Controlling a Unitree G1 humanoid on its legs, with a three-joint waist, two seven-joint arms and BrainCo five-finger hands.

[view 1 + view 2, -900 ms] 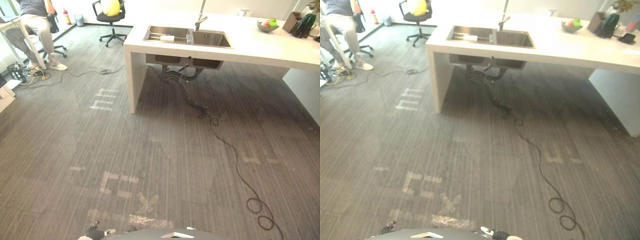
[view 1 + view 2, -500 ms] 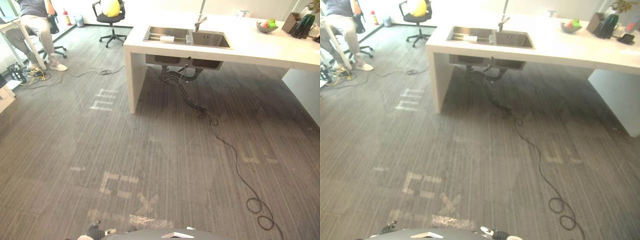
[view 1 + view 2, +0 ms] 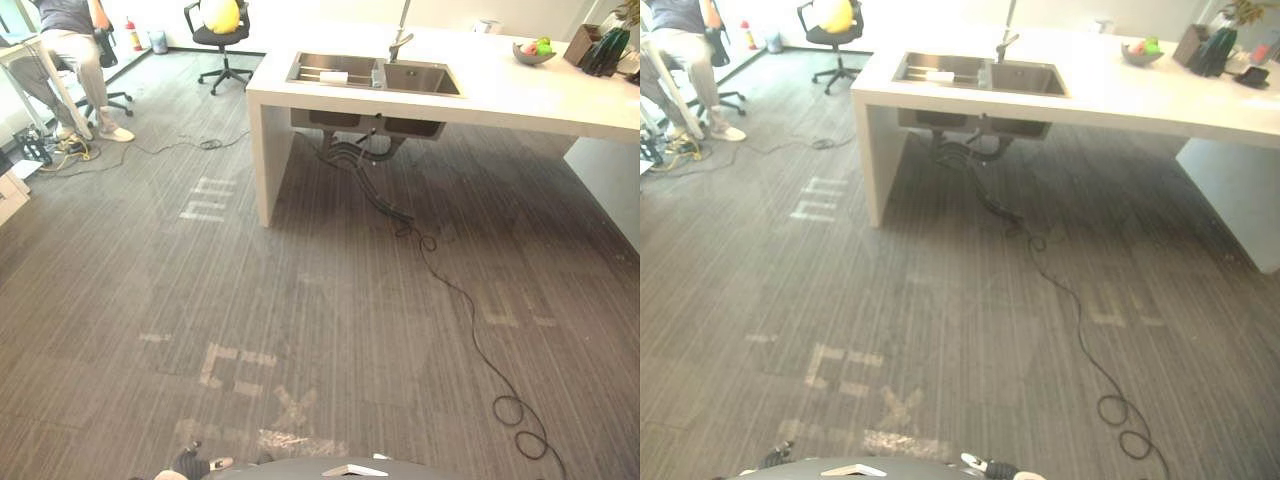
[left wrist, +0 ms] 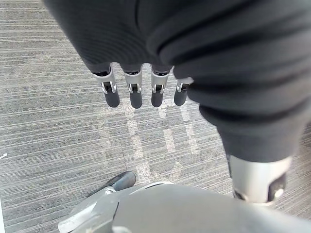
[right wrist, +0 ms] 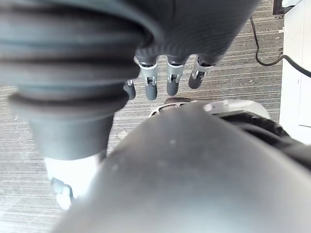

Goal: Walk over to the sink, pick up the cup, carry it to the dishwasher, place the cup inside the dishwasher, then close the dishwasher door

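Note:
A white counter (image 3: 520,95) stands across the room with a steel double sink (image 3: 375,73) and a tap (image 3: 401,38) set in its left end. A small white object (image 3: 334,76) lies in the left basin; it is too far off to tell whether it is the cup. My left hand (image 4: 132,90) hangs over the carpet with straight fingers and holds nothing. My right hand (image 5: 171,77) hangs the same way, fingers relaxed and empty. Both hands are several steps short of the counter.
Grey carpet with pale tape marks (image 3: 240,365) lies between me and the counter. A person (image 3: 72,45) sits at a desk far left, near an office chair (image 3: 222,30). A fruit bowl (image 3: 533,50) and dark items (image 3: 603,48) sit at the counter's right end.

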